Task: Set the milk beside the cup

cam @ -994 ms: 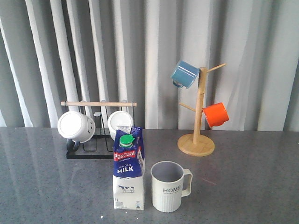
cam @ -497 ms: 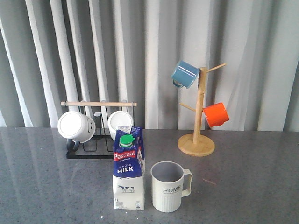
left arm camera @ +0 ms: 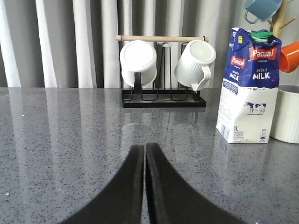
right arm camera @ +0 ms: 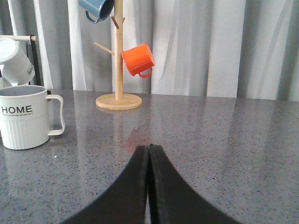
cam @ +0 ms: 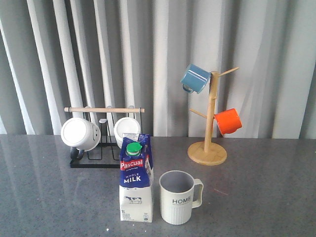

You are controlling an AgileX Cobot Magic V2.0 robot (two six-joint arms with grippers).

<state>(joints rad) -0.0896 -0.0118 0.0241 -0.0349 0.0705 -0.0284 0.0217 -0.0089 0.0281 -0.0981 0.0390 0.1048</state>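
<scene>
Front view: head-on over the table, milk carton [cam: 136, 177] near, central. Left wrist view: low, from the carton's [left arm camera: 249, 93] left, facing the curtain. Right wrist view: low, right of it; shares the mug [right arm camera: 23, 115] beside the carton.

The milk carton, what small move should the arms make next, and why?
Probably none beyond holding back: the milk already stands upright just beside the cup, a narrow gap between them. Both the left gripper and the right gripper have jaws closed, empty, well clear, so any nudge risks tipping it.
</scene>
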